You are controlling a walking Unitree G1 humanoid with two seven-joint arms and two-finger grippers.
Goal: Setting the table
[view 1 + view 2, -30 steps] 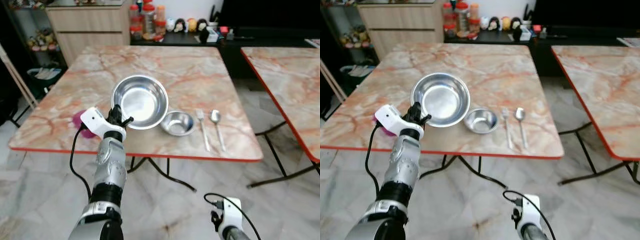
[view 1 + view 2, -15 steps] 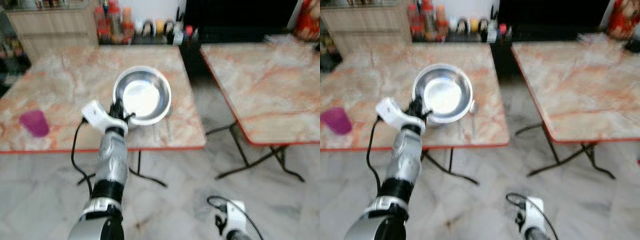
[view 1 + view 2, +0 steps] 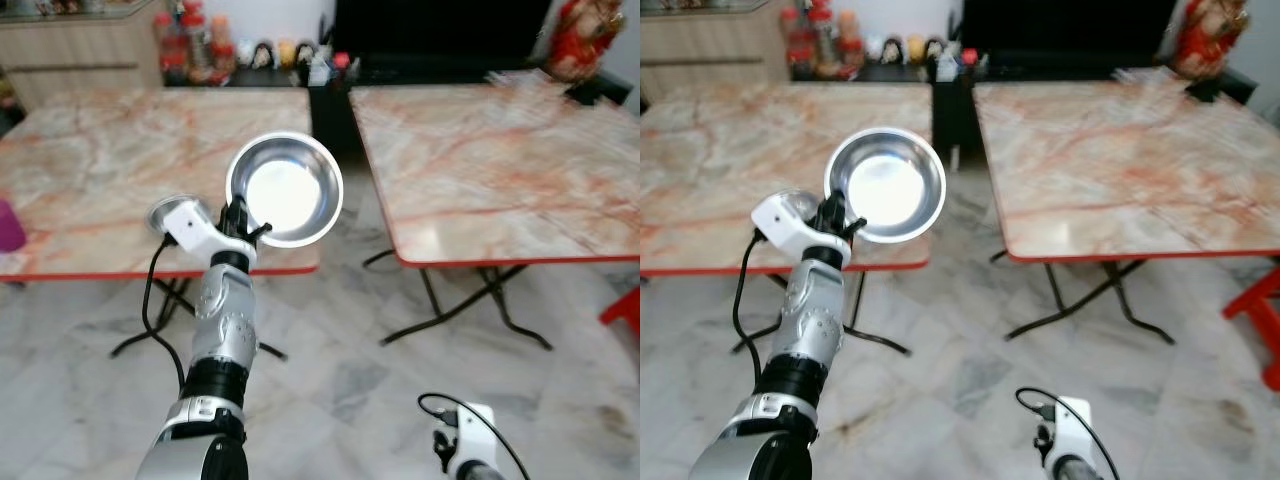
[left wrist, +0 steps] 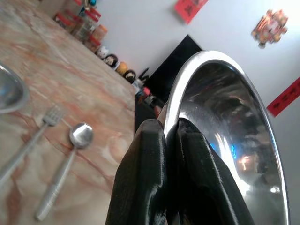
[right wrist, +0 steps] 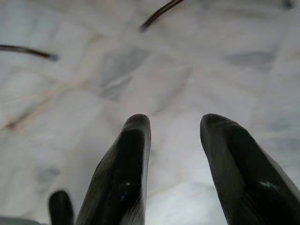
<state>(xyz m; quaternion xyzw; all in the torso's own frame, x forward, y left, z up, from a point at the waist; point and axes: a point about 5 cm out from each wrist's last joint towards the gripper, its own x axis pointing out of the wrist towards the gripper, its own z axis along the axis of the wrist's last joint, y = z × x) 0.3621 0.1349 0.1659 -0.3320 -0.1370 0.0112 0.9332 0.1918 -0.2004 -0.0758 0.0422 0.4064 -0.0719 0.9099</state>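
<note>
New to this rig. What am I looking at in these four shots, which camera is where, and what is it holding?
A humanoid robot with two silver arms. Two pictures come from its head cameras, looking down; two from wrist cameras looking along the black fingers. The left gripper is shut on the rim of a large steel bowl, held up in front of a marble table. On that table lie a fork, a spoon and a small bowl. A second table stands to the right. The right gripper hangs open above the floor.
</note>
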